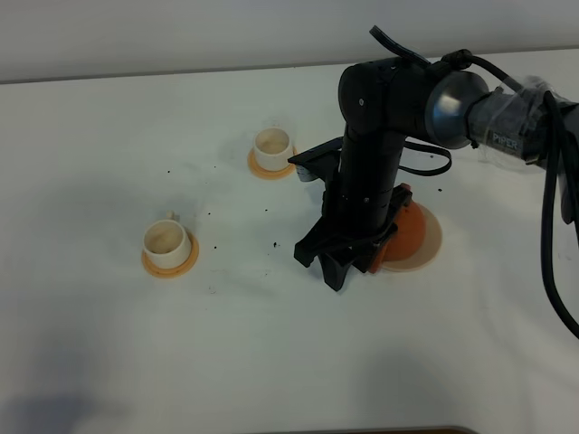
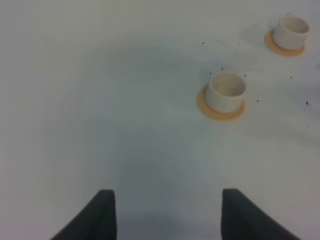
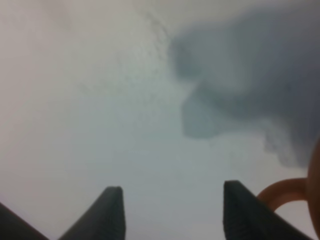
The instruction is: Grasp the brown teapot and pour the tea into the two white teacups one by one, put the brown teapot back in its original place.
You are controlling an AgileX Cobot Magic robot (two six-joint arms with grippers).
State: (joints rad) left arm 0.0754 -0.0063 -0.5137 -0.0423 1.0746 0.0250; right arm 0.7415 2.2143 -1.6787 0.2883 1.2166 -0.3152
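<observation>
1. your right arm's black fingers (image 3: 112, 210) stand apart over the white surface (image 1: 271, 344), with nothing between them.
2. the squat reddish-brown clay teapot (image 1: 409, 231) rests on the flat pale beige disc (image 1: 435, 237), mostly hidden behind that arm; its loop handle (image 3: 282, 192) lies just outside one finger.
3. your left arm's fingers (image 2: 102, 215) are likewise apart and empty.
4. one small white cylindrical teacup (image 1: 272, 145) stands near the right arm, the other white teacup (image 1: 166, 239) well apart from it, each on an orange round coaster (image 1: 168, 266).
</observation>
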